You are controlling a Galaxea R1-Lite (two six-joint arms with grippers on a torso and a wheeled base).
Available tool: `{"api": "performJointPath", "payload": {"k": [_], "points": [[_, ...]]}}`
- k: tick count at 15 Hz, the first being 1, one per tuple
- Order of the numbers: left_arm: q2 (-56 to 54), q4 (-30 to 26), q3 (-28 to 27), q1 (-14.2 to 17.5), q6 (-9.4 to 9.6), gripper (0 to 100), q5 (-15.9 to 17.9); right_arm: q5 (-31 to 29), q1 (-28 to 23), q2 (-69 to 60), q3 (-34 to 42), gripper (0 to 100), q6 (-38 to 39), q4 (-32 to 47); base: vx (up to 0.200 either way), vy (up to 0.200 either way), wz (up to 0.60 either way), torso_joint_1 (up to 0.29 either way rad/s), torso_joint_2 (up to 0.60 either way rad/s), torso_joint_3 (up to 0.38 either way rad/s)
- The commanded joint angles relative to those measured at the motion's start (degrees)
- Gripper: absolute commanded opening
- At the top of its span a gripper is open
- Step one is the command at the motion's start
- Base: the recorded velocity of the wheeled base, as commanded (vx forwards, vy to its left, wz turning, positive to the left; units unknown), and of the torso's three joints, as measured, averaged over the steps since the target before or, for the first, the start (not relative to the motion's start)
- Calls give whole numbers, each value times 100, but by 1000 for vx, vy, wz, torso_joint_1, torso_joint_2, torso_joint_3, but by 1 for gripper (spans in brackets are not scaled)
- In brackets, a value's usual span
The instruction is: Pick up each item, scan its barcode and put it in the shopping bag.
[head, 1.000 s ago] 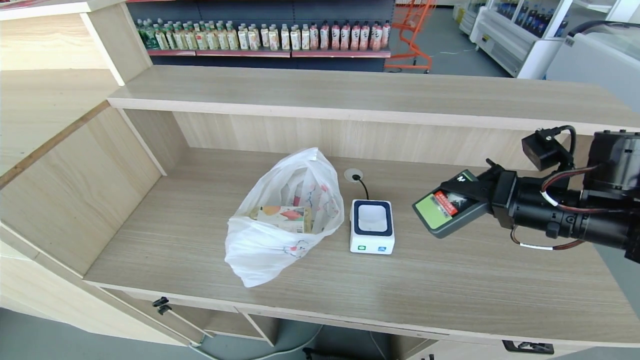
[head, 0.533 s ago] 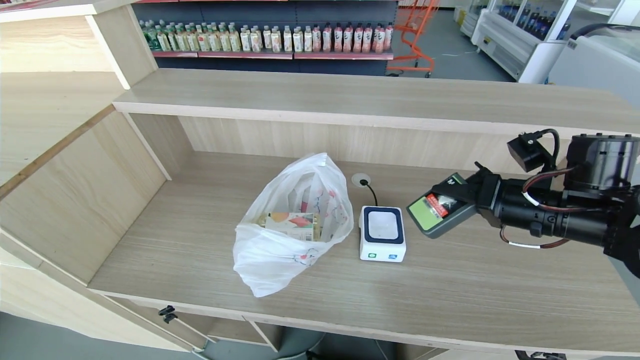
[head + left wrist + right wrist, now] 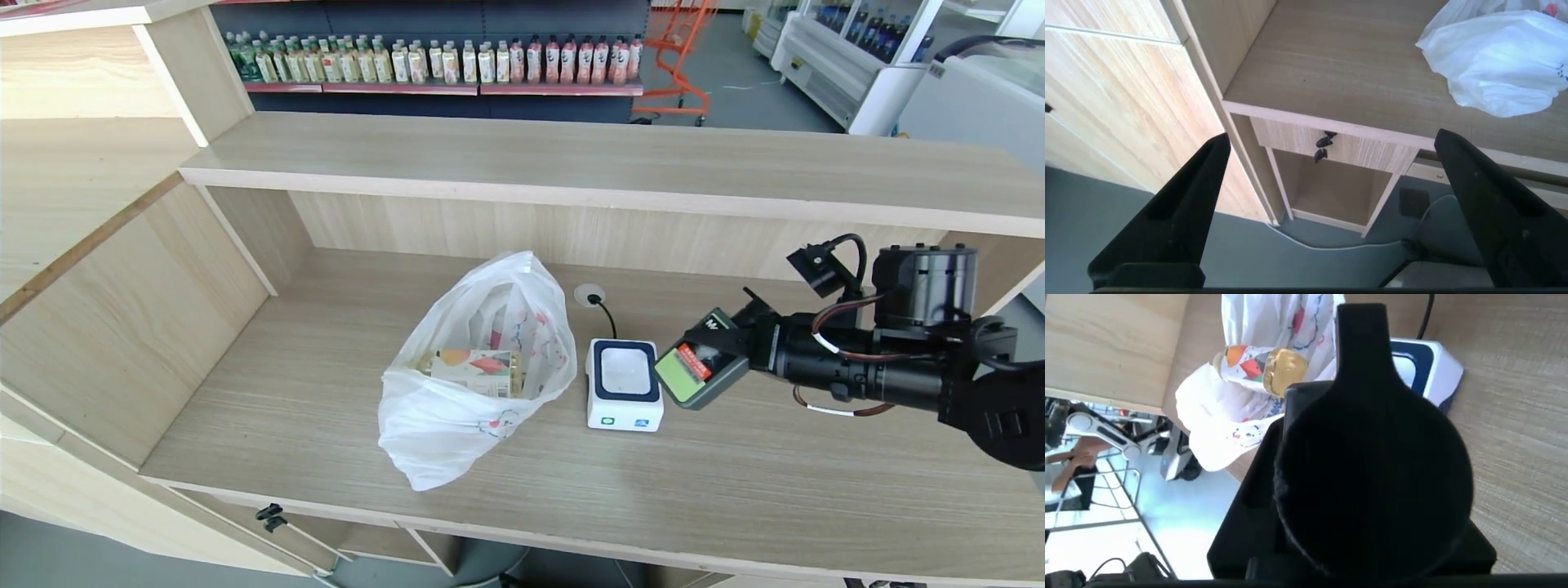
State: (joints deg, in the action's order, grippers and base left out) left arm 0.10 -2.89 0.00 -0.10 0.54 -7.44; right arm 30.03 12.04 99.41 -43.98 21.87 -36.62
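Note:
My right gripper (image 3: 729, 353) is shut on a dark green packet (image 3: 699, 372) with a green and red label. It holds the packet tilted just above the counter, right beside the white barcode scanner (image 3: 624, 385). In the right wrist view the packet (image 3: 1372, 482) blocks most of the scene, with the scanner (image 3: 1430, 363) past it. The white plastic shopping bag (image 3: 472, 384) stands left of the scanner, mouth open, with a drink carton (image 3: 478, 362) inside. My left gripper (image 3: 1331, 163) is open, above and in front of the counter's front edge, with the bag (image 3: 1503, 57) beyond it.
The scanner's black cable (image 3: 602, 309) runs to a grommet at the back of the wooden counter (image 3: 735, 482). A raised ledge (image 3: 571, 159) runs along the back and a side wall (image 3: 122, 327) closes the left. A key (image 3: 1324, 145) hangs from the drawer front.
My right arm has carried the packet left and down, right up to the scanner. The head camera shifted slightly at first. The bag and scanner stayed put.

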Motion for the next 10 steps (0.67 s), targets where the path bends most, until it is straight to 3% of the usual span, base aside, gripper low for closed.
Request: {"api": "performJointPath", "payload": {"k": [1,3,6,10], "points": [[-1,-1,0,1,-1,100,-3,3,88,201,-5,0,-104,-29,0,0,0,0,0,0],[-1,-1,0,1,-1,100,-3,-32,184,395,83,0,-157,-355,0,0,0,0,0,0],[-1,-1,0,1,-1,100,-3,-568,325,852,48,0,-157,-838,0,0,0,0,0,0],[-1,-1,0,1,-1,100,-3,-612,457,1291,-260,0,-157,-1093,0,0,0,0,0,0]]}}
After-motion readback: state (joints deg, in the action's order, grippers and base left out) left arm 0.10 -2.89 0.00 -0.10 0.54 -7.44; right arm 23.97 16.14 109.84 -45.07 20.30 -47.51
